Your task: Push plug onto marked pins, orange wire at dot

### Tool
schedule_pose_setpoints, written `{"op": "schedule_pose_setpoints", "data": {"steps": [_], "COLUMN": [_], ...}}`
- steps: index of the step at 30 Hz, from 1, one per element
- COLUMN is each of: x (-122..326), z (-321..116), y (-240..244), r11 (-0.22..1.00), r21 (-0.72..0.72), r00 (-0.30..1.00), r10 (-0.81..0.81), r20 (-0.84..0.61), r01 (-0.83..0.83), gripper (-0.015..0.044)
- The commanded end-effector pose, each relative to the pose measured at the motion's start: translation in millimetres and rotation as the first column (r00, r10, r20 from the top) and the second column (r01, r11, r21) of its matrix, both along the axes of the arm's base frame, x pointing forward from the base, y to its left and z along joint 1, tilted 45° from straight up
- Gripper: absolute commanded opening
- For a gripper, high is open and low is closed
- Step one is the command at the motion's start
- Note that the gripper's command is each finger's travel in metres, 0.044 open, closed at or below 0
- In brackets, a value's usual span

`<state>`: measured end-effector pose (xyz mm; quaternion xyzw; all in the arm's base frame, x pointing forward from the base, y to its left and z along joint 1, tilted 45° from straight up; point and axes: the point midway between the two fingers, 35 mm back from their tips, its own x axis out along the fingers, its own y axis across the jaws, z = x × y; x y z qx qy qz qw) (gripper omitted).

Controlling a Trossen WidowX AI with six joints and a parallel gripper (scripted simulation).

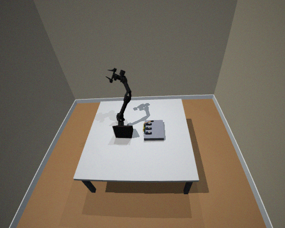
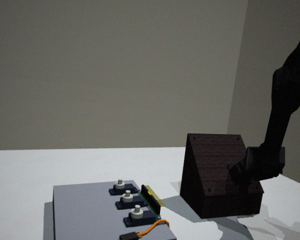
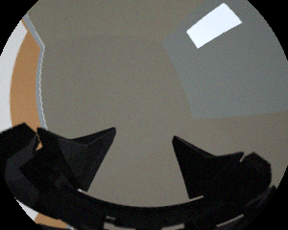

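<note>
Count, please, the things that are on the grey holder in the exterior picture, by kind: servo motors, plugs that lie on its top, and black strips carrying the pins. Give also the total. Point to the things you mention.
Servo motors point(image 2: 142, 219) point(image 1: 148, 132): 3
Plug point(image 2: 128, 236) point(image 1: 151, 121): 1
Black pin strip point(image 2: 150, 199): 1
Total: 5

- So the table point(image 1: 137, 159) point(image 2: 93, 165) is a plain white top on dark legs
- Grey flat holder point(image 1: 157, 129) point(image 2: 80, 209) lying right on it
- Dark wood-grain wedge block point(image 1: 123, 131) point(image 2: 222, 165) sits near the holder, not touching
</note>
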<state>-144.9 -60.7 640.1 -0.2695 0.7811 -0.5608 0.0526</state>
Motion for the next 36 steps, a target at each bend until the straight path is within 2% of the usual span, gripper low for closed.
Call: {"op": "schedule_pose_setpoints", "data": {"steps": [1, 11, 23, 36], "x": [-0.3, -12.2, -29.0, -22.9], "z": [-0.1, -2.7, -12.7, -29.6], "y": [0.4, 23.0, 83.6, 160.3], "r11": [1.0, 0.991, 0.906, 0.697], "r21": [-0.001, -0.07, -0.219, -0.393], "r00": [1.0, 0.994, 0.932, 0.789], "r10": [-0.002, -0.111, -0.355, -0.597], "r20": [0.0, 0.024, 0.078, 0.146], "r01": [0.002, 0.112, 0.363, 0.6], "gripper": [0.0374, 0.0115, 0.0115, 0.0115]}}
